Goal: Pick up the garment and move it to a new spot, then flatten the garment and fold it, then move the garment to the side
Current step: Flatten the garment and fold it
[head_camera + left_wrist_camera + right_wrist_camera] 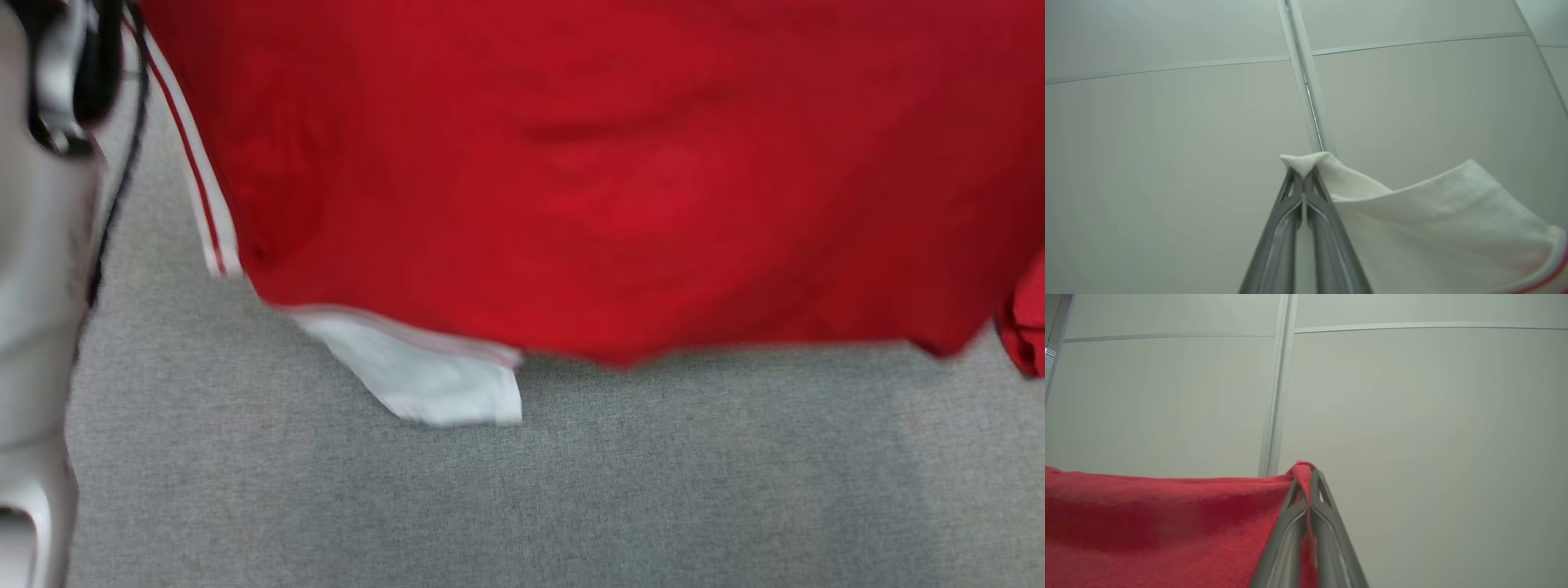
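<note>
Red garment (620, 180) hanging above grey surface (571, 490), pale forearm (33, 327) at left edge

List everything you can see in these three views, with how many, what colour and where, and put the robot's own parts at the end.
garment: one, red with white parts and red-and-white striped trim, hanging across the top of the head view
surface: one, grey and textile-looking, below the garment in the head view
panels: several, pale grey with lighter joining strips, behind the grippers in both wrist views
cable: one, black, down the head view's left side
pale forearm: one, whitish grey, at the head view's left edge
left gripper: one, dark grey, shut on a white corner of the garment
right gripper: one, dark grey, shut on a red edge of the garment
</note>
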